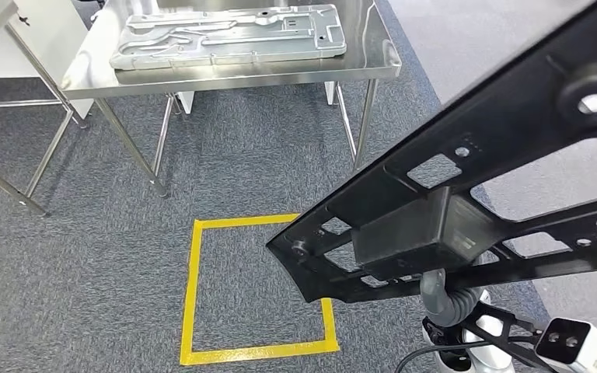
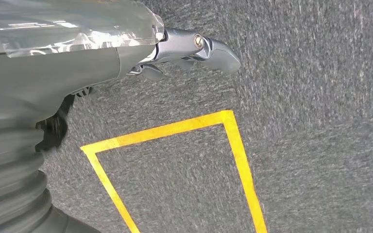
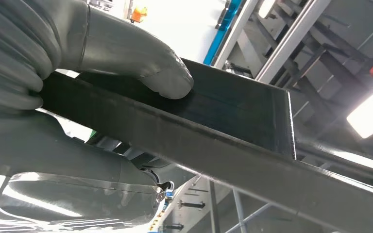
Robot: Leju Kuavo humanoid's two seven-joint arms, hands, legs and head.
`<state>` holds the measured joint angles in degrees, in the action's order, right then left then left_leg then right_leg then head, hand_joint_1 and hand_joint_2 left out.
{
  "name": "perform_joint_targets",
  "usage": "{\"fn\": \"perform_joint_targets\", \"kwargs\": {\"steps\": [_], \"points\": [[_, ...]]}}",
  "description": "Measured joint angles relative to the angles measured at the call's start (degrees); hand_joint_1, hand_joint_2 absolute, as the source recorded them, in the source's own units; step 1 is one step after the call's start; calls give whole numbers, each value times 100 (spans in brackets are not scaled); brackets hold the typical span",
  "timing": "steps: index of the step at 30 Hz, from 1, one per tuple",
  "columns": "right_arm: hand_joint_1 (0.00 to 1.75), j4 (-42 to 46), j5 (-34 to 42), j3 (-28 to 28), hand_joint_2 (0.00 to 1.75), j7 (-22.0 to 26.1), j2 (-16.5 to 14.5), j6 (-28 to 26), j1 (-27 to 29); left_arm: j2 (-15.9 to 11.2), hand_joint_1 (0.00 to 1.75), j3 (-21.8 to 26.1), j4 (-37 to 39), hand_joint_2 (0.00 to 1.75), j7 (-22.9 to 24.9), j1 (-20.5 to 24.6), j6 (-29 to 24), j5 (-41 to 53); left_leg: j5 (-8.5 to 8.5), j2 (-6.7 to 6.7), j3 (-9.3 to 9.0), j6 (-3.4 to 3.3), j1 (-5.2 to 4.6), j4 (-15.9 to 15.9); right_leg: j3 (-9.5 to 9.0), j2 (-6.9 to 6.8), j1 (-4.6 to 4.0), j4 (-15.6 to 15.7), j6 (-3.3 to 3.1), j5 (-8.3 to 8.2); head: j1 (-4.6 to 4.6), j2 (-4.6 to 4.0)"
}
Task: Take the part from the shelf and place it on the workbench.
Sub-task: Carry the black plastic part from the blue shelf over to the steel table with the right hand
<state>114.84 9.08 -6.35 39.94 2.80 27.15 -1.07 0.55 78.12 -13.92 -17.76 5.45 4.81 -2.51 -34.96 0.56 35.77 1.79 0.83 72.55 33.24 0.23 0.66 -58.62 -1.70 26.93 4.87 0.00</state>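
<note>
From high on the body, looking down: black part (image 1: 466, 202) carried at the near right, a long ribbed plastic frame with cut-outs, tilted so its near end rises toward the upper right, gripped from beneath at its boxy middle block, probably because that is the one solid spot among the open ribs. Right hand (image 1: 445, 299) tucked under the block, mostly hidden. Steel workbench (image 1: 373, 66) at the far side, well apart from the part, already bearing a silver stamped panel (image 1: 229, 35); yellow floor square (image 1: 194, 295) on grey carpet between robot and bench, likely a standing mark for the drop-off. Judged from this, part off the shelf, not yet set down. From the left wrist: left hand (image 2: 194, 48) hanging over the carpet beside the yellow tape, holding nothing, fingers spread open rather than curled. From the right wrist: thick grey thumb (image 3: 145, 68) pressed flat on the upper face of the black wall, other fingers wrapped below the edge, so a firm clamp on the part; racking and ceiling lights beyond.
</note>
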Motion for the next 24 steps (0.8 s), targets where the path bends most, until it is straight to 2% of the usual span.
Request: {"fn": "perform_joint_targets", "kwargs": {"steps": [1,2,5,7,9,10,12,13,14,15,16,18,19,20,21,22,23,24], "points": [[175,-1,1,3,175,-1,0,15,8,1,0,0,0,175,1,-10,0,-2,-98,-1,204,-1,-2,220,-45,14,-14,0,-7,41,1,0],[175,-2,2,5,175,-2,0,32,12,1,0,1,0,175,2,-21,0,-3,-80,-1,314,-18,-5,238,-103,29,-28,0,-11,85,1,0],[175,-2,6,8,175,-1,0,65,14,0,0,2,0,175,4,-37,0,-7,142,-2,340,-64,-13,-30,-207,52,-50,1,-13,159,1,0],[175,-2,7,8,175,-1,0,65,14,0,0,2,0,175,4,-37,0,-5,171,-2,330,-68,-14,-69,-214,52,-50,1,-13,164,1,0],[175,-2,10,9,175,-1,0,68,14,-1,0,2,0,175,4,-36,0,-4,355,-2,261,-99,-25,-314,-257,52,-59,2,-11,192,1,0],[175,-2,14,19,175,-2,1,84,17,-10,0,1,1,175,3,-39,1,1,530,-3,175,-150,-56,-624,-302,56,-68,11,16,243,0,0],[175,-3,20,44,175,-1,1,140,26,-29,0,1,3,175,2,-47,3,8,829,-6,15,-270,-109,-1185,-402,62,-86,-10,97,303,-1,0],[175,-1,19,62,175,-2,1,167,29,-36,0,1,4,175,1,-53,4,6,914,-8,-77,-326,-117,-1386,-442,63,-92,-27,147,337,-1,0],[175,3,15,74,175,-1,0,181,26,-34,0,2,5,175,-1,-54,5,2,933,-9,-145,-356,-100,-1432,-446,56,-92,-103,177,343,-2,0],[175,8,11,86,175,-1,0,183,18,-32,0,2,5,175,-3,-53,5,-3,930,-9,-220,-381,-85,-1462,-386,50,-89,-241,206,382,-2,0],[175,12,7,95,175,-1,0,182,11,-30,0,2,5,175,-5,-51,6,-5,922,-10,-284,-399,-72,-1485,-247,43,-80,-492,234,460,-3,0],[175,13,-9,102,175,-1,0,175,18,-29,0,2,5,175,-8,-51,7,-2,855,-15,-357,-418,-72,-1498,222,34,-51,-1177,285,720,-2,0],[175,11,-27,102,175,-1,0,164,29,-28,0,2,5,175,-9,-58,7,-2,813,-18,-398,-415,-71,-1497,443,30,-33,-1428,309,844,-2,0],[175,10,-48,101,175,-2,0,139,39,-26,0,2,6,175,-12,-67,7,-2,763,-21,-451,-410,-71,-1497,587,24,-17,-1513,326,888,-2,0],[175,9,-67,101,175,-3,1,102,43,-25,0,2,6,175,-18,-77,7,-2,713,-26,-515,-401,-70,-1497,625,16,-4,-1396,339,807,-2,0],[175,9,-79,100,175,-3,2,56,43,-24,0,3,7,175,-28,-84,9,-3,657,-29,-593,-388,-69,-1497,567,9,4,-1094,341,585,-2,0],[175,9,-84,100,175,-3,5,8,43,-22,0,3,7,175,-39,-88,13,-4,598,-32,-661,-371,-69,-1498,465,2,7,-707,327,270,-2,0],[175,9,-83,100,175,-3,8,-26,46,-22,0,3,7,175,-50,-87,17,-4,542,-35,-726,-347,-73,-1496,375,-6,-6,-386,304,47,-2,0]]}}
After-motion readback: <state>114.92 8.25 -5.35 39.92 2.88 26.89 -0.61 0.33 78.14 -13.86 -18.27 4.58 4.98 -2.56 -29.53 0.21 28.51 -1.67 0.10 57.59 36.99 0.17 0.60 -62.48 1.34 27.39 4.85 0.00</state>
